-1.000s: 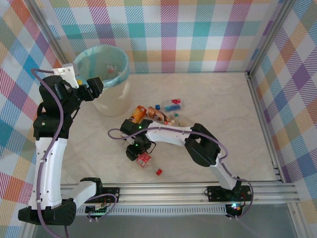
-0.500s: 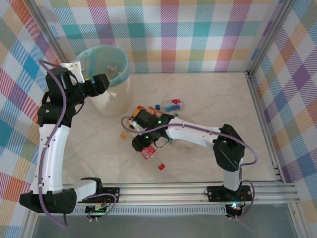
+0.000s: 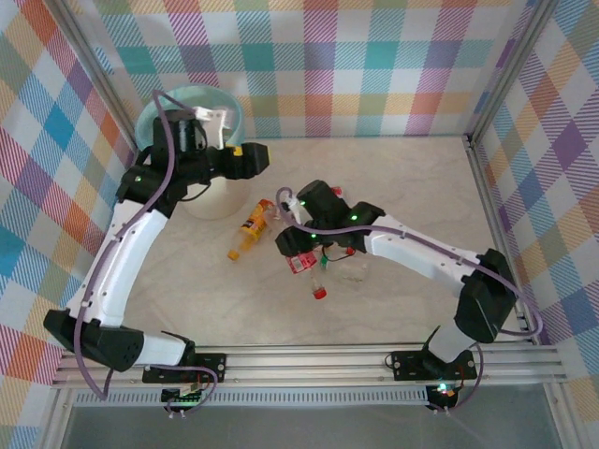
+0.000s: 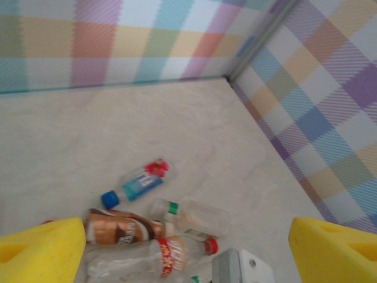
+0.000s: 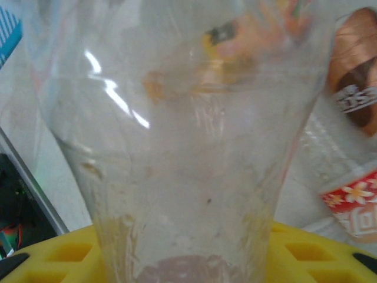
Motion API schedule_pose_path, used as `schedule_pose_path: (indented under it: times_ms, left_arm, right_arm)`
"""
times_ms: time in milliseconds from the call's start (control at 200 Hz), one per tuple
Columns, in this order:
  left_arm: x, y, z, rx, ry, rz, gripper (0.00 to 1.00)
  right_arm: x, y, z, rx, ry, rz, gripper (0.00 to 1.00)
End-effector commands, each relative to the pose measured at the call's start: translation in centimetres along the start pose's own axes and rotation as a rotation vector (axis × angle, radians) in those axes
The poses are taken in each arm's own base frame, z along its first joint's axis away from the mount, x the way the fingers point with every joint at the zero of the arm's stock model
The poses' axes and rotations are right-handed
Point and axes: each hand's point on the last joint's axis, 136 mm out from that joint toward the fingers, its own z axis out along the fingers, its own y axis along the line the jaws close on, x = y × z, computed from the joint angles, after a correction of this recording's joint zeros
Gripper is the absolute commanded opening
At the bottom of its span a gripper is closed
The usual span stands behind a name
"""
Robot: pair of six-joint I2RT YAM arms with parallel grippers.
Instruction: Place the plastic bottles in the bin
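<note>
Overhead, top external view: the right claw is pinched on a clear red-labelled bottle, which hangs below it towards the near edge. The hold is probably kept tight so that the bottle can be carried without slipping. An orange bottle lies alone on the table, between this claw and the bin at the far left. Other bottles lie beside and partly under the right forearm. The left claw hovers just beside the bin, turned towards the pile and carrying nothing.

Left wrist view: the two yellow pads stand wide apart at the lower corners with nothing between them, so the left claw is spread. Beyond them lie a blue-labelled bottle, a brown-labelled bottle, a green-capped bottle and a red-capped bottle, close together. The spread stance would suit an approach to any of them.

Right wrist view: the held bottle's clear wall rises from between yellow pads that press on its narrower part. Judged stage: one bottle is gripped and its transfer to the bin is not yet made.
</note>
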Motion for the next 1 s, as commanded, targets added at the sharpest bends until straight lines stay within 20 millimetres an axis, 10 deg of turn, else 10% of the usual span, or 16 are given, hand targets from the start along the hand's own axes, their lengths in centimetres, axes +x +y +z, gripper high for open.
schedule_pose_path:
  times_ms: [0, 365, 995]
  left_arm:
    - [-0.5, -3.5, 0.6, 0.148, 0.014, -0.007, 0.9]
    - [2.4, -7.6, 4.7, 0.319, 0.179, -0.055, 0.92]
    - [5.8, -9.5, 4.4, 0.479, 0.343, -0.132, 0.9]
  right_arm:
    - [-2.1, -0.4, -2.3, -0.015, -0.112, -0.001, 0.53]
    - [-4.3, -1.1, -7.1, 0.001, -0.324, -0.069, 0.53]
    - [-6.2, -1.1, -12.8, 0.046, -0.541, -0.125, 0.54]
